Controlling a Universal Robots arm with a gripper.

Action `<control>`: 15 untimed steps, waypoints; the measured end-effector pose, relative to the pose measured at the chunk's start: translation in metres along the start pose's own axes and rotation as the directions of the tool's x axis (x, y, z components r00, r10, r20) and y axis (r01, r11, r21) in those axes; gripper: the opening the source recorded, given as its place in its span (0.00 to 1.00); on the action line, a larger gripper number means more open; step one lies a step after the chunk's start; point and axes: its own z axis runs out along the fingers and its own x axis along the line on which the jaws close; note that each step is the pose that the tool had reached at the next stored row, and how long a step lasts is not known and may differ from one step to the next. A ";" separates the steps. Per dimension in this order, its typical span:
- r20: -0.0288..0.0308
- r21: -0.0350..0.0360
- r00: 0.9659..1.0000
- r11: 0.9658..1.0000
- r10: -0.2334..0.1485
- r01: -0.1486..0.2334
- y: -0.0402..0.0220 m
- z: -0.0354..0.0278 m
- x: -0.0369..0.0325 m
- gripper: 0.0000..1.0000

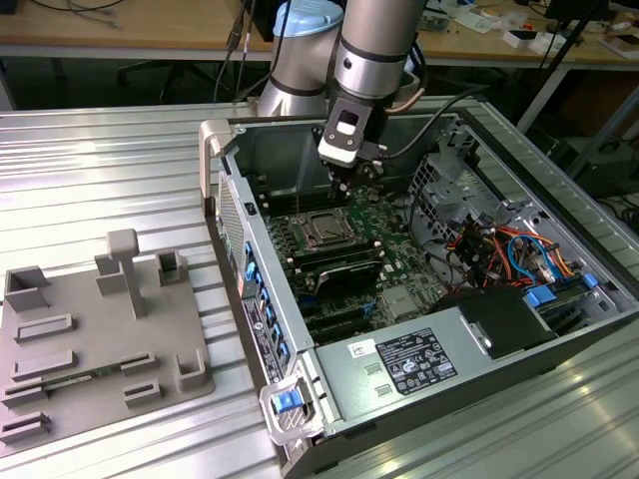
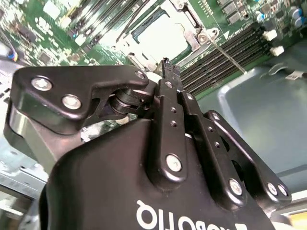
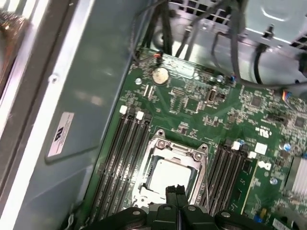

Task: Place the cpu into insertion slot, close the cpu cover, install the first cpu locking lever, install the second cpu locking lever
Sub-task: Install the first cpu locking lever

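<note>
The cpu (image 3: pixel 169 175) lies in the insertion slot (image 1: pixel 324 231) on the green motherboard, its silver top showing bright in both wrist views (image 2: pixel 160 36). The cpu cover (image 3: pixel 178 150), a silver frame, lies down around the chip. A thin metal locking lever (image 2: pixel 231 56) runs out from the socket's corner beside the memory slots. My gripper (image 1: pixel 344 186) hangs just above the socket's edge with its black fingertips (image 3: pixel 173 192) pressed together and nothing between them. In the second wrist view the shut gripper (image 2: pixel 166 65) points at the socket's rim.
The open computer case (image 1: pixel 225 150) walls in the board. Long black memory slots (image 3: pixel 122 153) flank the socket. Orange and blue cables (image 1: pixel 504 249) and a drive cage (image 1: pixel 449 165) stand at the exterior view's right, a power supply (image 1: pixel 404 364) in front, and a grey fixture plate (image 1: pixel 95 329) at the left.
</note>
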 end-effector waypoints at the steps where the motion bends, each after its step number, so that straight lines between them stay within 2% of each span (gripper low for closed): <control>1: -0.001 -0.001 1.000 1.000 -0.017 0.017 0.0000 0.0000 0.0000 0.11; 4: -0.003 -0.003 0.997 0.997 -0.072 0.072 0.0000 0.0001 0.0000 0.11; 6: -0.005 -0.005 0.993 0.993 -0.116 0.116 0.0000 0.0001 0.0000 0.11; 8: -0.006 -0.007 0.987 0.987 -0.158 0.158 0.0000 0.0002 0.0000 0.11; 11: -0.008 -0.010 0.975 0.975 -0.224 0.224 0.0000 0.0002 0.0000 0.11; 15: -0.010 -0.012 0.963 0.963 -0.270 0.269 -0.0019 0.0001 0.0007 0.11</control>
